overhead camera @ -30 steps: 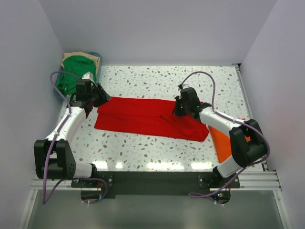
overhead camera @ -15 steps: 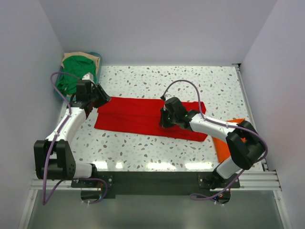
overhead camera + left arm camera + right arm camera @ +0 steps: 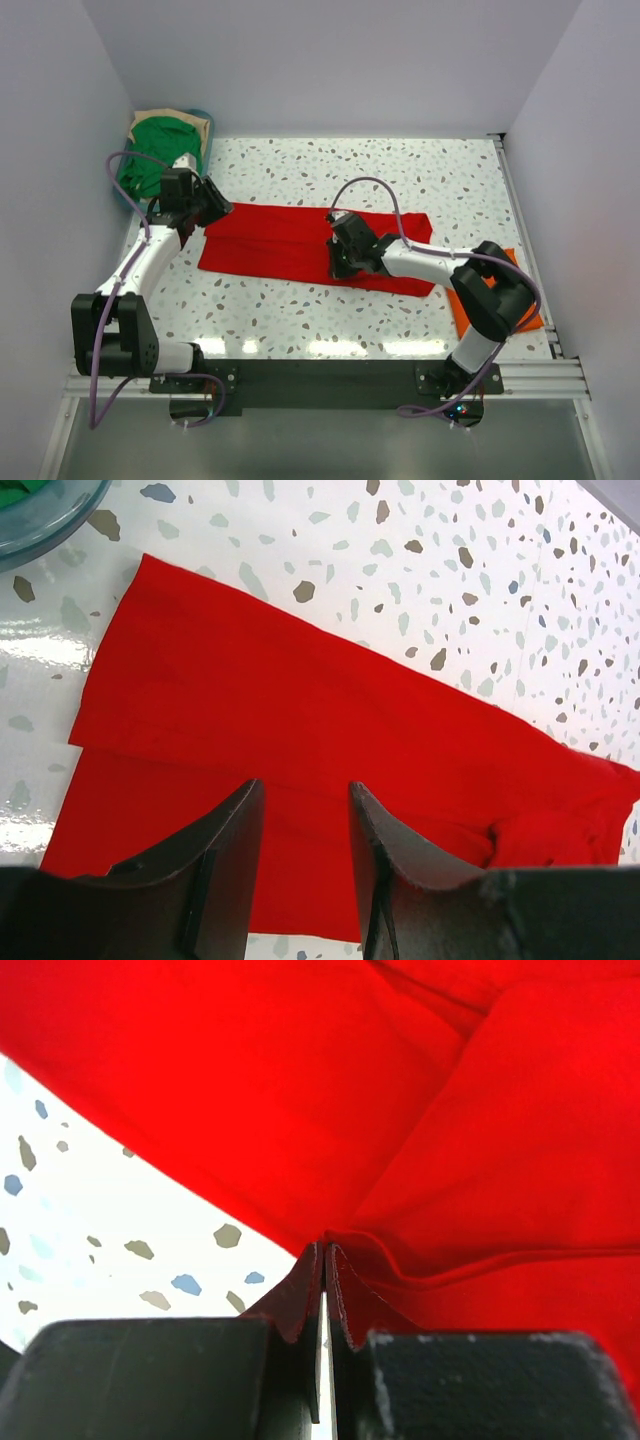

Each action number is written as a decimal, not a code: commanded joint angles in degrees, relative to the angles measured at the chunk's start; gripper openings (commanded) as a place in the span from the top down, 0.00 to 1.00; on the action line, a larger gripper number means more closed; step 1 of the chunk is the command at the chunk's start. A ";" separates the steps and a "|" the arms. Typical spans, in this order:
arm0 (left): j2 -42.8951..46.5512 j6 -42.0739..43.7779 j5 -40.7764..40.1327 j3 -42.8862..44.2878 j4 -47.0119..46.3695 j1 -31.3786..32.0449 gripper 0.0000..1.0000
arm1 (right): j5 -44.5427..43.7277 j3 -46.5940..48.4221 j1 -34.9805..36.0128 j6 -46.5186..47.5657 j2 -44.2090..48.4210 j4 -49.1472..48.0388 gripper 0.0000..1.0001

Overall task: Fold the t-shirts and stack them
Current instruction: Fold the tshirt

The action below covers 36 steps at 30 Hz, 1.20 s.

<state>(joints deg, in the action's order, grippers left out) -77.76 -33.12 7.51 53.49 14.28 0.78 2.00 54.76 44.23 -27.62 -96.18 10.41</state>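
Speckled tabletop (image 3: 300, 310), right fingers (image 3: 298, 1305) pinching a fold of red t-shirt (image 3: 280, 240), left fingers (image 3: 225, 860) spread over its other end

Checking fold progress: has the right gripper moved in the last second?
Yes. The right gripper, shut on the bright red cloth t-shirt, went leftward, away from the flat orange t-shirt.

Red t-shirt (image 3: 290, 245) is showing plain bright red. Worktop (image 3: 420, 170) is reading white with grey, brown and blue flecks. Right edge: orange t-shirt (image 3: 456, 312). Far-left corner: green t-shirt (image 3: 160, 140), tan t-shirt (image 3: 172, 117), teal basket (image 3: 40, 515).
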 commanded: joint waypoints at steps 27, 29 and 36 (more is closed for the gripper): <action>-8.02 -4.49 -16.11 -7.61 -4.09 21.89 0.68 | -13.78 -10.38 -11.88 -12.55 15.78 9.10 0.56; -8.81 -4.49 -17.78 -8.14 -3.91 23.04 0.70 | -13.69 -10.55 -11.88 -12.64 14.10 8.40 0.61; -10.05 -5.37 -22.01 -10.87 -4.09 24.89 0.74 | -14.48 -13.01 -13.20 -12.90 8.91 6.11 0.61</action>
<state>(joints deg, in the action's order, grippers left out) -87.39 -37.10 -10.55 43.77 12.91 24.91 -12.05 43.20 31.92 -39.46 -85.54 18.68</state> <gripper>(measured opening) 0.266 0.389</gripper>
